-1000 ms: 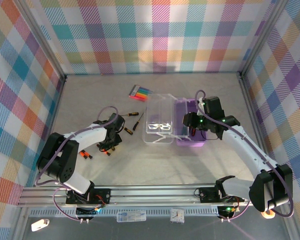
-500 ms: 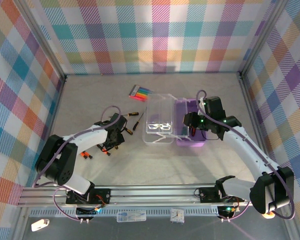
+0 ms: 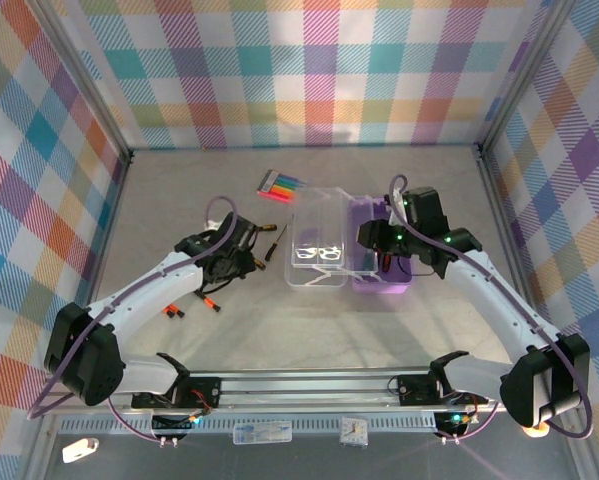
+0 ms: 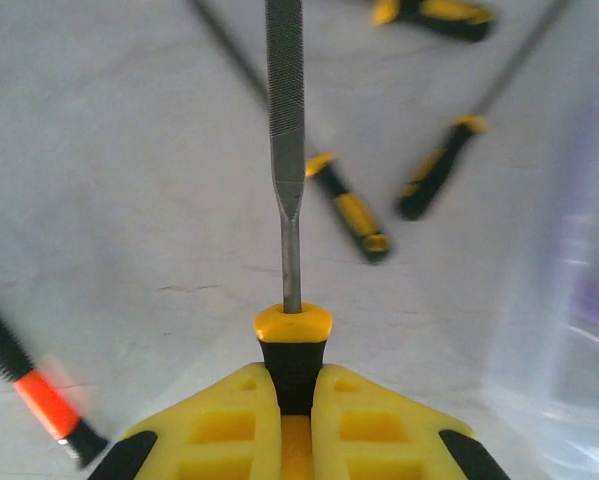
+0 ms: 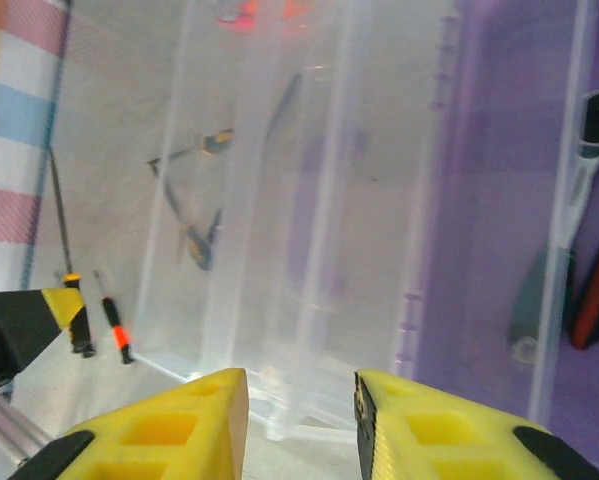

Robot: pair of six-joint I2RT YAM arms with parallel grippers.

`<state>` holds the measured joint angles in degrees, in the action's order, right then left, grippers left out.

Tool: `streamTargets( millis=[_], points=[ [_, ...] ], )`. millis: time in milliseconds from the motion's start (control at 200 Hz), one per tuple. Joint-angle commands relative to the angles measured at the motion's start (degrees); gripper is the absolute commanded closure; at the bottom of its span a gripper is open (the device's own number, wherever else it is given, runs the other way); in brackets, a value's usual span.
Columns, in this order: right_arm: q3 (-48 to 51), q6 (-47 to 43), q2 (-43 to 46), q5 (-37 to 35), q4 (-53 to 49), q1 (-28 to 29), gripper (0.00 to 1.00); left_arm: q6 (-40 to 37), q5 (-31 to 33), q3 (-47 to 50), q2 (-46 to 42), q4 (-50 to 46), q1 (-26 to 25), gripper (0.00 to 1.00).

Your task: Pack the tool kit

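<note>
Tool kit box (image 3: 377,283) is lying open right of the counter's (image 3: 299,330) centre. A needle file (image 4: 285,120) is being gripped by its handle in the clenched left hand (image 4: 297,400). The right hand (image 5: 299,405) is being held released over the purple base. The file probably needs carrying level and lowering lengthwise into the purple base (image 5: 499,150).

On the desk (image 3: 309,335), box base (image 3: 379,283) right of its open lid (image 3: 317,255), markers (image 3: 280,185) behind the lid — loose screwdrivers (image 3: 272,246) to its left.
</note>
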<state>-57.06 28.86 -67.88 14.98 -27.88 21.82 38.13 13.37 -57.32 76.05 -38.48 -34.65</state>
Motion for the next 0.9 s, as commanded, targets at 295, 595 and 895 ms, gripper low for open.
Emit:
streamTargets(
  millis=[295,595,895],
  points=[
    [-4.72,6.99,-3.49,7.53,9.37,1.50,0.60,-8.04,-9.54,-14.83,8.91,8.78,-10.70,0.97],
    [-8.83,9.91,-10.41,7.39,11.64,2.95,0.54,-9.83,-16.23,-19.59,14.45,14.16,-15.11,0.97],
    [-9.70,11.66,-15.09,5.24,12.18,3.22,0.61,-8.69,-17.21,-18.83,15.00,16.18,-16.41,0.98]
  ],
)
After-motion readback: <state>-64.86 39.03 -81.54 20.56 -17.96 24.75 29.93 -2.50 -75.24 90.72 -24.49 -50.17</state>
